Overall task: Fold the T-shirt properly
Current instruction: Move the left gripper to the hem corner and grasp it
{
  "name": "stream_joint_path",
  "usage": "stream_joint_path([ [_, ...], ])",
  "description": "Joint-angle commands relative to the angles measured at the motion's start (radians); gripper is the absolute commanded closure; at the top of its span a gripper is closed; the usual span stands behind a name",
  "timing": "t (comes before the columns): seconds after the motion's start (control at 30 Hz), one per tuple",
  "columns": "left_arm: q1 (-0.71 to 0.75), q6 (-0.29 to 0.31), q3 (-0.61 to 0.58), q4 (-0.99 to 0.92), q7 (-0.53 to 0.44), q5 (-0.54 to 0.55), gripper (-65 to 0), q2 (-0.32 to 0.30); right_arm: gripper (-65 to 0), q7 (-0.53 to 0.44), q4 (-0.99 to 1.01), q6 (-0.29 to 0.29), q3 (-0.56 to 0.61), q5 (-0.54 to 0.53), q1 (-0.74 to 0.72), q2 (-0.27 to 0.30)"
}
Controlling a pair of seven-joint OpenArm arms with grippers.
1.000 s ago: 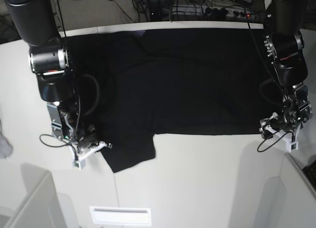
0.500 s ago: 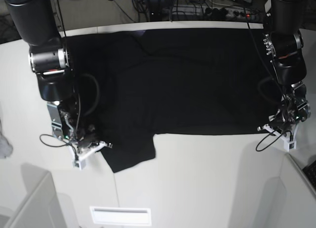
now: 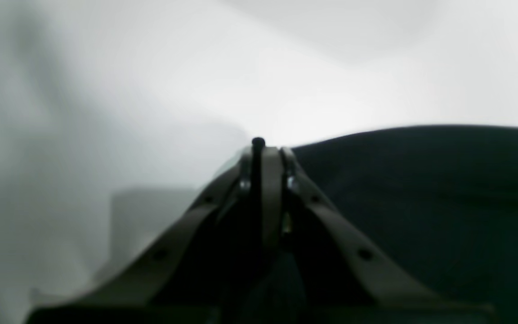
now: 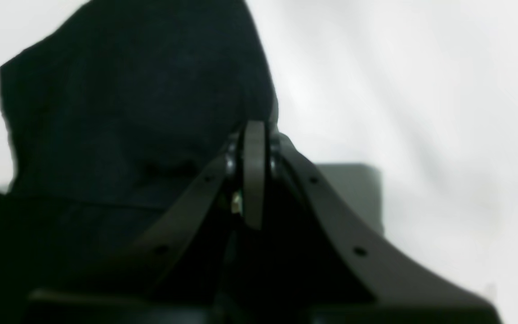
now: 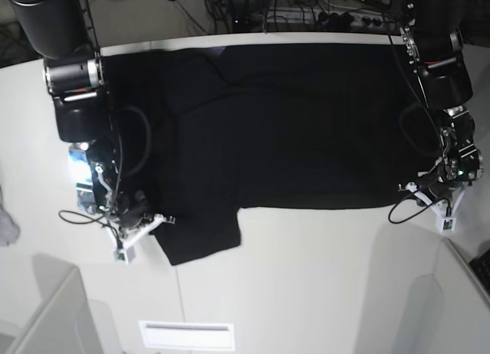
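The black T-shirt (image 5: 283, 124) lies spread flat across the white table (image 5: 306, 277), plain side up, with one sleeve (image 5: 203, 235) hanging toward the front. My right gripper (image 5: 153, 222) is at that sleeve's left edge. In the right wrist view it (image 4: 254, 128) is shut, and the black cloth (image 4: 128, 99) runs right up to its tips. My left gripper (image 5: 413, 188) is at the hem's right corner. In the left wrist view it (image 3: 263, 150) is shut with a thin dark strip of cloth pinched between the fingers, and the T-shirt (image 3: 421, 202) spreads to its right.
A small grey-white cloth scrap (image 5: 6, 224) lies at the table's left edge. Raised white panels stand at the front left (image 5: 46, 316) and front right (image 5: 467, 293). Cables and a power strip (image 5: 344, 17) run behind the table's back edge.
My left gripper has gone from open to shut at the hem's right corner. Both arms have shifted slightly toward the back of the table. The right gripper has stayed shut.
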State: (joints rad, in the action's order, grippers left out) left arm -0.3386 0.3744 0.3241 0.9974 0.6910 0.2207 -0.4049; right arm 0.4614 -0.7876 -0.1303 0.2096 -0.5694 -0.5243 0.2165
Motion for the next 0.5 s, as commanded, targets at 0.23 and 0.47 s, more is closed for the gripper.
stream_joint_path([
  [0.23, 0.100, 0.002, 0.094, 0.220, 0.005, 0.009, 0.0, 0.004, 0.0, 0.003, -0.209, -0.004, -0.006, -0.013, 0.049, 0.050],
  [0.47, 0.210, 0.004, 0.158, 0.390, 0.083, 0.009, 0.0, 0.033, 0.0, 0.021, -0.313, -0.002, -0.037, -0.011, 0.112, 0.059],
])
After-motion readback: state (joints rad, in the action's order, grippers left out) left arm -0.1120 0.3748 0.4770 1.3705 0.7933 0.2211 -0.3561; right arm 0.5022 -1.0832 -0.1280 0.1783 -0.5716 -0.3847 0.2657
